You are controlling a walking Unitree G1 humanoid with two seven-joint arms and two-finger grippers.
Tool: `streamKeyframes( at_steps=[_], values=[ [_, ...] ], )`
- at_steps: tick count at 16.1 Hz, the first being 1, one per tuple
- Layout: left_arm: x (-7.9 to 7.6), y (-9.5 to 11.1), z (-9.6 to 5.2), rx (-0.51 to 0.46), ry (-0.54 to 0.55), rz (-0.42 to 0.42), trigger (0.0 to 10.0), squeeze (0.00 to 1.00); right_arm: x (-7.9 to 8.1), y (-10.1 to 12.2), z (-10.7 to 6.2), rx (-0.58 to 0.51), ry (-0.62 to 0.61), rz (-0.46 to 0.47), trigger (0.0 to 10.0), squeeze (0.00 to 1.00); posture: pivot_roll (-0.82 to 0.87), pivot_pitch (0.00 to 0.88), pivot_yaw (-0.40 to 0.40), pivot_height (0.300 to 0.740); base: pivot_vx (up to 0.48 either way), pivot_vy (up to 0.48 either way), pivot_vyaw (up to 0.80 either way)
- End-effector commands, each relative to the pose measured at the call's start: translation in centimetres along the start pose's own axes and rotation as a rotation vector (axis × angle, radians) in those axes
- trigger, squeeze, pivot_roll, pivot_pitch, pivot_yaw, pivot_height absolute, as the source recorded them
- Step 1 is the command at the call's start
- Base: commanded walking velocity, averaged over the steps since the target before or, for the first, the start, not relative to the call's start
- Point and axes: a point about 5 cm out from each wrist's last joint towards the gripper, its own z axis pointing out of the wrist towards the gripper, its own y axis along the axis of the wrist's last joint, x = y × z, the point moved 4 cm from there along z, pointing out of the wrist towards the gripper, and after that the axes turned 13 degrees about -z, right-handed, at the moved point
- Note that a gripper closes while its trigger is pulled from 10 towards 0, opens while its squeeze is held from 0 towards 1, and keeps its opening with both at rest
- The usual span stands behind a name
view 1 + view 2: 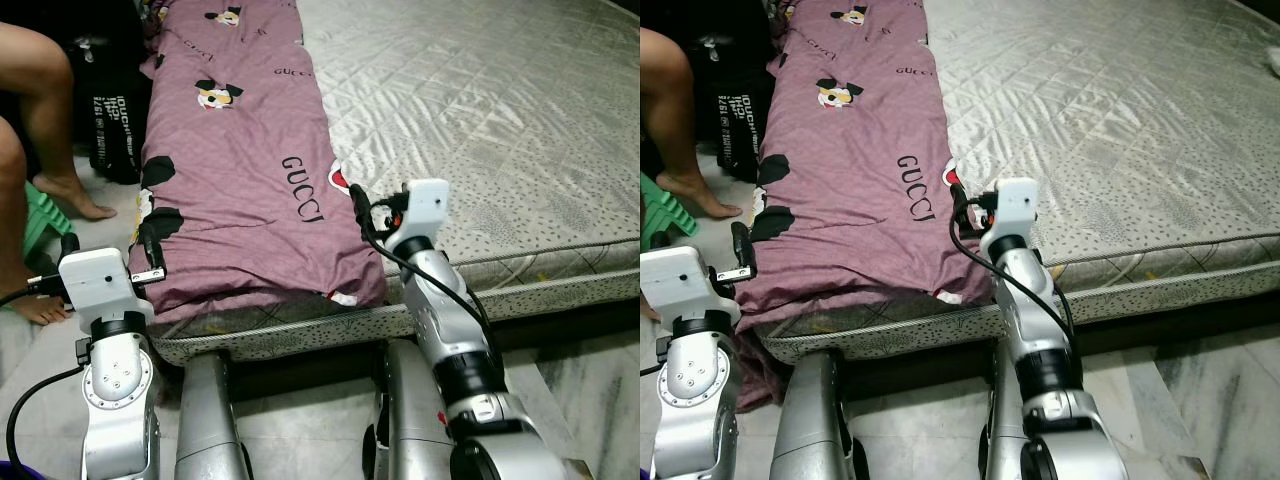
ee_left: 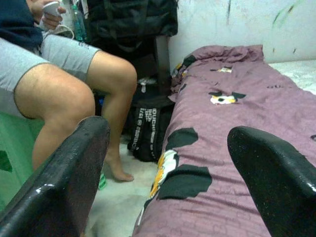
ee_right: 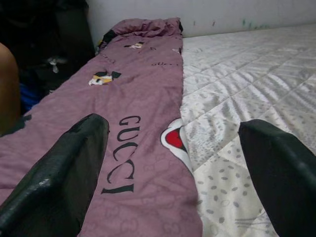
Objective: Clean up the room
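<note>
Item: mauve blanket (image 1: pixel 240 180), soft printed cotton, folded into a long strip along the mattress's (image 1: pixel 480 120) left side, its near end draped over the mattress edge.
Mattress: quilted, pale, dotted border.
Left pincer (image 1: pixel 150 250): wide, empty, beside the blanket's left corner.
Right pincer (image 1: pixel 362 212): wide, empty, above its right corner.
Risk: limp cloth may slip or bunch if corners are pinched unevenly; seated person's leg (image 1: pixel 50 110) lies near the blanket's left.

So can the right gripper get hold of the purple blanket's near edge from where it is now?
No: the right gripper hovers open over the purple blanket but points level, with the near edge below and behind its fingers.
</note>
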Motion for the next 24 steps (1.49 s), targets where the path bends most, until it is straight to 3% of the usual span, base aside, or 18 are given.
streamKeyframes(
  at_steps=[1,6,10,16,19,24],
  values=[
    [-0.2,0.0,-0.1,0.013,-0.016,-0.003,10.0,0.00,0.0,0.2,-0.3,-0.022,0.001,0.021,10.0,0.00,0.02,0.000,0.032,0.503,0.000,0.000,0.00],
    [-1.6,-0.1,-0.1,0.030,-0.056,-0.034,10.0,0.00,0.4,-0.3,-0.6,-0.003,0.022,0.024,10.0,0.00,0.00,0.000,0.020,0.558,0.000,0.000,0.00],
    [-2.0,-0.6,-0.3,0.041,-0.067,-0.002,10.0,0.00,0.5,-0.5,-0.8,0.005,0.023,0.024,10.0,0.00,0.00,0.005,0.032,0.603,0.000,0.000,0.00],
    [-2.9,-0.7,-0.1,0.054,-0.108,-0.026,10.0,0.00,0.5,-0.4,-1.0,0.008,0.027,0.019,10.0,0.00,-0.01,0.012,0.023,0.668,0.000,0.000,0.00],
    [-3.1,-0.9,-0.3,0.066,-0.113,0.010,10.0,0.00,0.6,-0.5,-1.1,0.010,0.030,0.016,10.0,0.00,-0.01,0.016,0.025,0.693,0.000,0.000,0.00],
    [-3.3,-2.1,-0.2,0.125,-0.110,0.007,10.0,0.00,0.4,-0.7,-1.3,0.019,0.023,0.002,10.0,0.00,-0.02,0.016,0.026,0.733,0.000,0.000,0.00]
  ],
)
